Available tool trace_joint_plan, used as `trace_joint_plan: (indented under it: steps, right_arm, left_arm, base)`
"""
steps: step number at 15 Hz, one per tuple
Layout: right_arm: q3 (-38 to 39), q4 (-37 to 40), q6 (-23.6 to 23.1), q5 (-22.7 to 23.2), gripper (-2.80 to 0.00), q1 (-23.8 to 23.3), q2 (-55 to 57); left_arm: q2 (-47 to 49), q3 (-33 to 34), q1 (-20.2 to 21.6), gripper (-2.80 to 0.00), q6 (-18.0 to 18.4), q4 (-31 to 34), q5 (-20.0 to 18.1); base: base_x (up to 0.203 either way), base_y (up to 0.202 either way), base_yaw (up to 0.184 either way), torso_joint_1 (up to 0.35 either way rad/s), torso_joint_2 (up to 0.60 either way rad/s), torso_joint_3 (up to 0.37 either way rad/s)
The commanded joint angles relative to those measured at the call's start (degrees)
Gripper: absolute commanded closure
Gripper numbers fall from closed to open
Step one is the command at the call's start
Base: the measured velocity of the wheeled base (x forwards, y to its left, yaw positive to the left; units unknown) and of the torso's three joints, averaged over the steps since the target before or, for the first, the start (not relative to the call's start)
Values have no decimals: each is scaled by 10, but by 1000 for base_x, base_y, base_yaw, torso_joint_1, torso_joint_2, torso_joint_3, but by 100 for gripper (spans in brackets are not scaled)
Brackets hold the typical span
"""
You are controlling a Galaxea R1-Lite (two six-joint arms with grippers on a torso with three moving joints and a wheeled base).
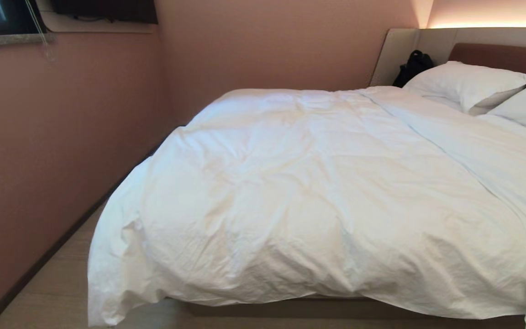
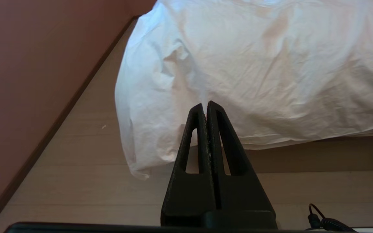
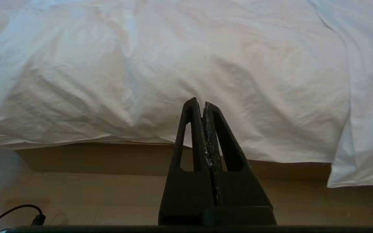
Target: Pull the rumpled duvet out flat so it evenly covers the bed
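The puffy white duvet (image 1: pixel 318 196) lies wrinkled across the bed, whose brown base (image 1: pixel 318 307) shows under the near edge. One duvet corner (image 1: pixel 107 292) droops over the near left side toward the floor. Toward the pillows the duvet's edge runs slantwise, with thinner white sheet (image 1: pixel 496 146) beyond it. Neither arm shows in the head view. My left gripper (image 2: pixel 206 104) hangs shut and empty above the floor, short of the drooping corner (image 2: pixel 141 142). My right gripper (image 3: pixel 200 102) is shut and empty too, short of the duvet's near edge (image 3: pixel 206 129).
A pink-brown wall (image 1: pixel 53 151) runs close along the bed's left side, leaving a narrow strip of wooden floor (image 1: pixel 57 283). Two white pillows (image 1: pixel 468 84) lean at the brown headboard (image 1: pixel 496 55). A black bag (image 1: pixel 411 66) sits in the far corner. A cable (image 2: pixel 319 220) lies near me.
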Motion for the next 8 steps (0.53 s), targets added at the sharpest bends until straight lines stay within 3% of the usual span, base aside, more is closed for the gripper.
trace_joint_plan:
  steps: [1, 8]
  right_arm:
    - [0, 0, 0, 0, 0, 0, 0]
    - [0, 0, 0, 0, 0, 0, 0]
  left_arm:
    - [0, 0, 0, 0, 0, 0, 0]
    - [0, -1, 0, 0, 10, 2, 0]
  base:
    - [0, 197, -3, 2, 7, 4]
    - [0, 196, 1, 3, 1, 2]
